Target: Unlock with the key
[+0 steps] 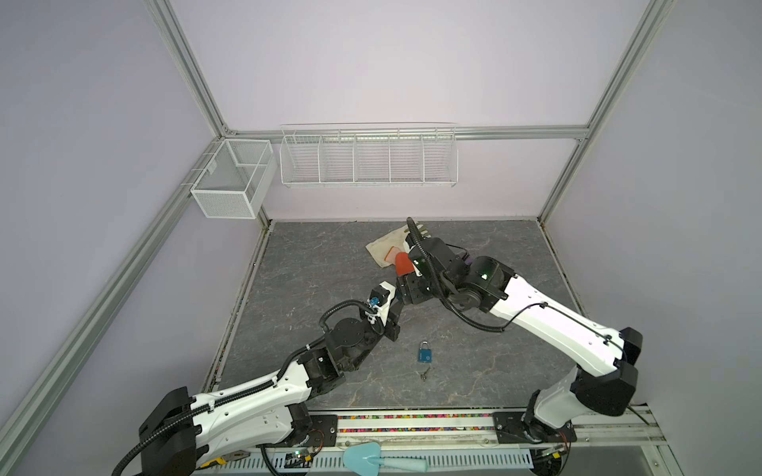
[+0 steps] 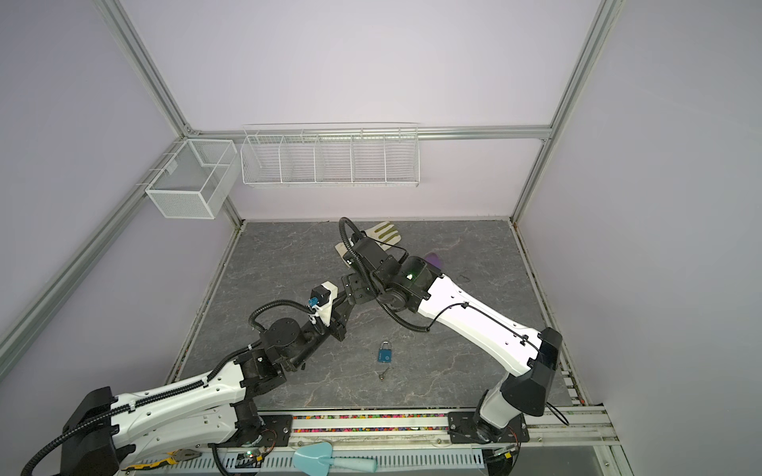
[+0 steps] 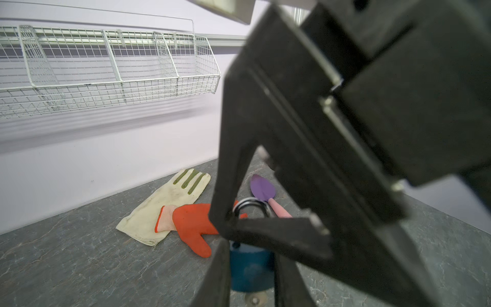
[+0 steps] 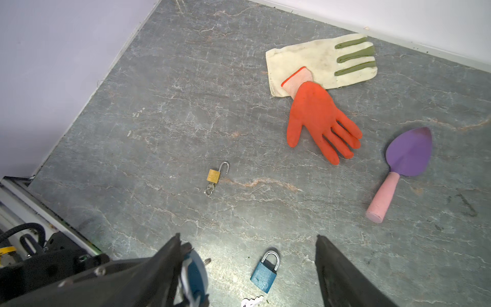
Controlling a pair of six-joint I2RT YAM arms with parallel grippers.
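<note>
- At 6 o'clock from the grippers, a spare blue padlock [image 1: 425, 353] and a loose key [image 1: 424, 374] are seen lying on the table [image 1: 330, 268], apart from both arms. They are judged not to be the pair in hand.
- Near the table's middle, a second blue padlock [image 3: 251, 271] is clamped by its body in the left gripper [image 3: 251, 253], with its shackle [image 3: 249, 210] pointed up. Whether the shackle is latched cannot be told. A small metal piece [image 3: 255, 300], likely the key, is seen at its base.
- Just beside it, the right gripper [image 4: 247, 239] is held with jaws wide apart and nothing between them.
- The key head is best pinched squarely and turned about its own axis, without pulling. A firm left clamp is needed, and the shackle must be given room to spring.
- Toward 12 o'clock, a cream glove [image 4: 318, 61], an orange glove [image 4: 316, 111] and a purple trowel [image 4: 409, 154] are seen well apart from the work.
</note>
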